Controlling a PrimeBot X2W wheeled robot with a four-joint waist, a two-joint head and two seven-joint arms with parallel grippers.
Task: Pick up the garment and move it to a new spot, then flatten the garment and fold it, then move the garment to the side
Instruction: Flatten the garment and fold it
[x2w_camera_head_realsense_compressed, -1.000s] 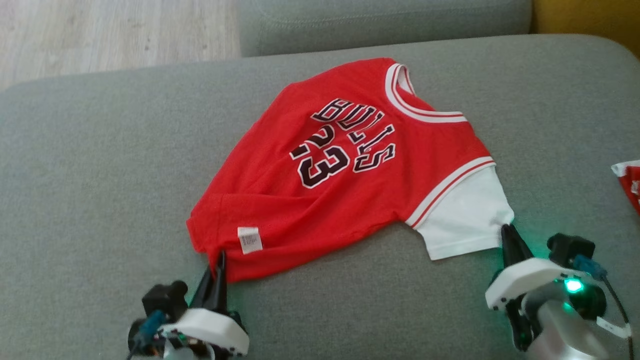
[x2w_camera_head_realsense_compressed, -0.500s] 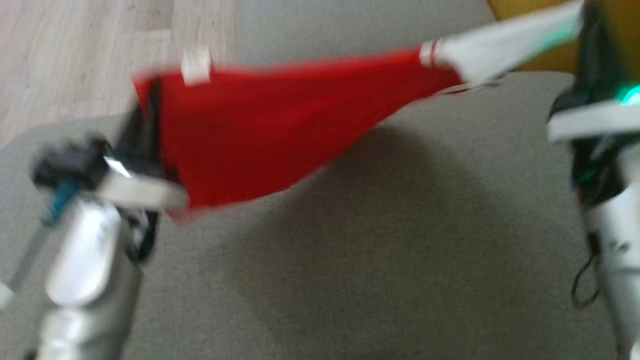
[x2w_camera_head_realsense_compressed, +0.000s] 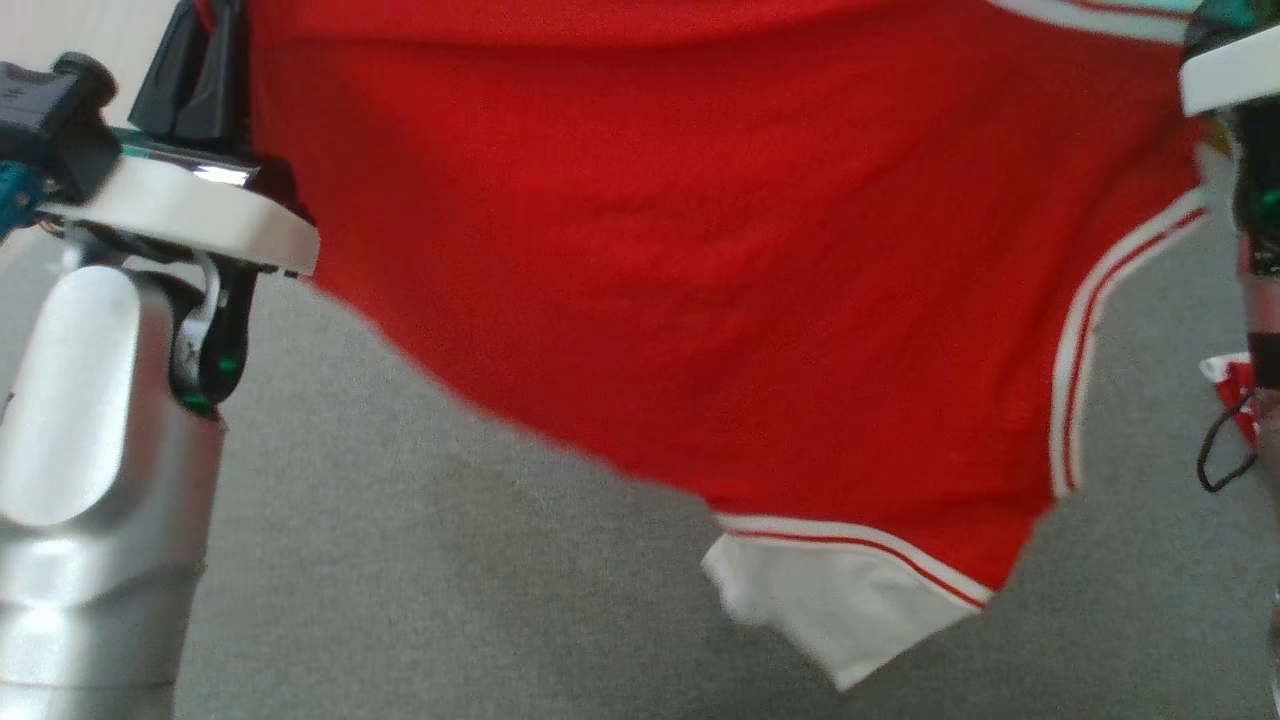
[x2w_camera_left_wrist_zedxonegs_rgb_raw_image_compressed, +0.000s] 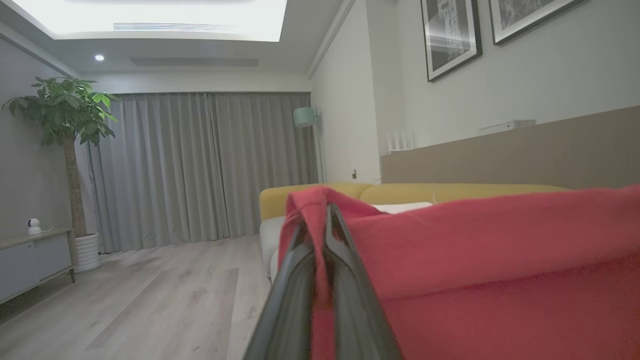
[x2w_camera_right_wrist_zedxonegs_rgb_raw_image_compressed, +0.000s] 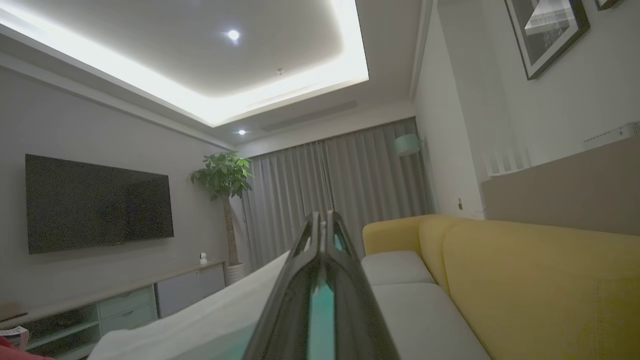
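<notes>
Red garment (x2w_camera_head_realsense_compressed: 720, 280) hangs stretched in the air between the two arms, above the grey sofa seat (x2w_camera_head_realsense_compressed: 450, 600). At its upper left corner the left tool (x2w_camera_left_wrist_zedxonegs_rgb_raw_image_compressed: 327, 215) has its dark fingers pressed together on a red edge, with cloth bunched around the tips. At the upper right the right tool (x2w_camera_right_wrist_zedxonegs_rgb_raw_image_compressed: 322, 217) is likewise pinched tight, with white sleeve fabric (x2w_camera_right_wrist_zedxonegs_rgb_raw_image_compressed: 210, 315) running up to its fingers. A second sleeve (x2w_camera_head_realsense_compressed: 830, 610), also white, dangles at the garment's lowest point, below red and white stripes.
</notes>
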